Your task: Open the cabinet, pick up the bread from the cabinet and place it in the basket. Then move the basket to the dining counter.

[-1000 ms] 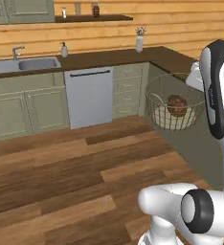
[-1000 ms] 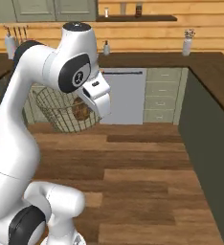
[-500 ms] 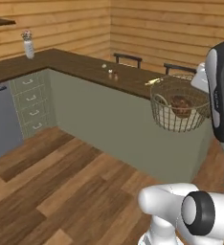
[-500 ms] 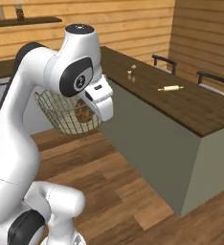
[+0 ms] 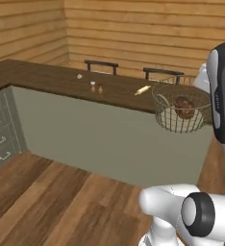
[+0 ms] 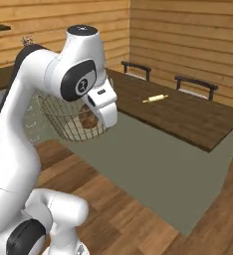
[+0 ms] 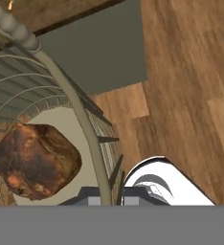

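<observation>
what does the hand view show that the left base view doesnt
Hand view alone: the gripper shut on the basket handle, and the cream base under the bread.
Left base view alone: the dining counter top with a rolling pin, small items and two chairs behind it.
Both: the basket holding the bread, carried above the wood floor beside the counter.
</observation>
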### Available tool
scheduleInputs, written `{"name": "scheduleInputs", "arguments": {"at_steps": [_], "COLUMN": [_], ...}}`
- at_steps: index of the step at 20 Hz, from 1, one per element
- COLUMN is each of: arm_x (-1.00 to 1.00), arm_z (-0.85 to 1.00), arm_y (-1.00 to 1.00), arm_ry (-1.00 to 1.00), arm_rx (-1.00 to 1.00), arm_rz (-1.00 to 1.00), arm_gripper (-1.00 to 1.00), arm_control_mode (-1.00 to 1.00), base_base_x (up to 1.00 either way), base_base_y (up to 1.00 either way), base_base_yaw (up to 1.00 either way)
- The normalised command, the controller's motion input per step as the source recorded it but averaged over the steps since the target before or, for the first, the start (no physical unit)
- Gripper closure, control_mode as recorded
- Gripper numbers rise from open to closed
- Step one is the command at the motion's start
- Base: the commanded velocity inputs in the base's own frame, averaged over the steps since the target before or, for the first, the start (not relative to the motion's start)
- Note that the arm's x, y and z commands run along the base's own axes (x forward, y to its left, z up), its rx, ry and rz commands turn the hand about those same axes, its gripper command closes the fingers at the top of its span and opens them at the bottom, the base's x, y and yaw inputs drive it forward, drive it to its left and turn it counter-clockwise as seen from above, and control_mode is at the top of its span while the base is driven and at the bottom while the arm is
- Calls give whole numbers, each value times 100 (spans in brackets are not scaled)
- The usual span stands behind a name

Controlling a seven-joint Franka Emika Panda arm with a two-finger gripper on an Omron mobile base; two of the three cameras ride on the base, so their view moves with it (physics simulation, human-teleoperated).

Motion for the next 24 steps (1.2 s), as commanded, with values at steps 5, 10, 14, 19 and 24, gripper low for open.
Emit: {"name": "scheduleInputs", "arguments": {"at_steps": [5,10,14,19,24], "arm_x": [0,0,0,0,0], "arm_z": [0,0,0,0,0], "arm_y": [0,0,0,0,0], "arm_ry": [0,0,0,0,0], "arm_rx": [0,0,0,0,0], "arm_rz": [0,0,0,0,0], "arm_gripper": [100,100,100,100,100], "arm_control_mode": [100,100,100,100,100], "base_base_x": [100,99,95,73,70], "base_base_y": [50,72,77,71,13], "base_base_yaw": [-56,-61,-61,-59,2]}}
